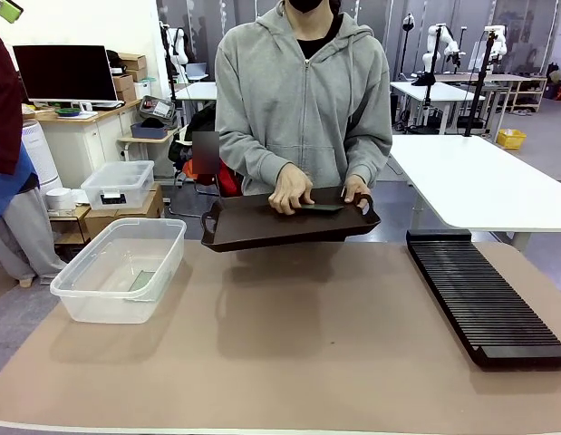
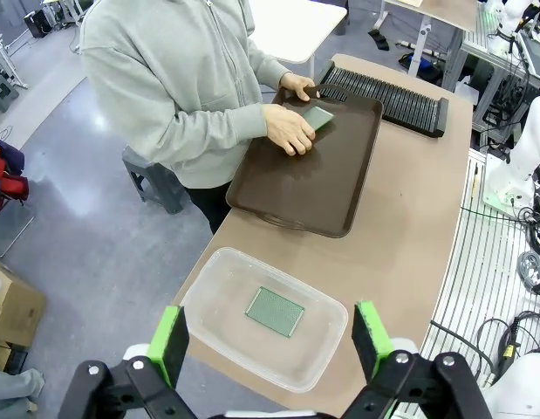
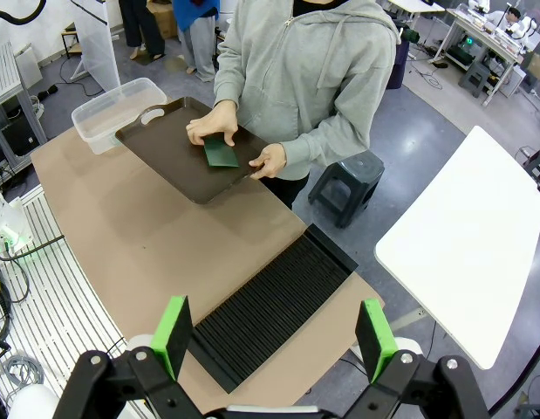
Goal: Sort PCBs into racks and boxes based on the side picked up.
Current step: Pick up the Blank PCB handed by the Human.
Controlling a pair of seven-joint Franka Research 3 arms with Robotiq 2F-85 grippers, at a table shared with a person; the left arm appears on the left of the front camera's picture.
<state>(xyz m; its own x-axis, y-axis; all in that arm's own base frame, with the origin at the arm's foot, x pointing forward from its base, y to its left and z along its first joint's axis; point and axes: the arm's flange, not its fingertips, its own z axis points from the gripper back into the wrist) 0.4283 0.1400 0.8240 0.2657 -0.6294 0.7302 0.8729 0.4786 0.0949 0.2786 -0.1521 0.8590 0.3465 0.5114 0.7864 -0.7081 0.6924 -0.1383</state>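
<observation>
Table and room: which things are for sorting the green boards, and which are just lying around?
For the job: one PCB in the clear tub; other PCB on the brown tray, under the person's hand; black rack.
Just around: small lidded box, monitor, stool, white table.

PCB (image 2: 319,117) half under hand (image 2: 290,129), rack (image 1: 484,299) cut by edge

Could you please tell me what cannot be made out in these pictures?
Front view: the tray PCB, on the brown tray, lies almost edge-on, partly under the person's hand; its face can't be judged.
Front view: the rack has its near right corner cut off by the picture edge.
Left wrist view: print on the tub PCB, inside the tub, is too small to read.
</observation>
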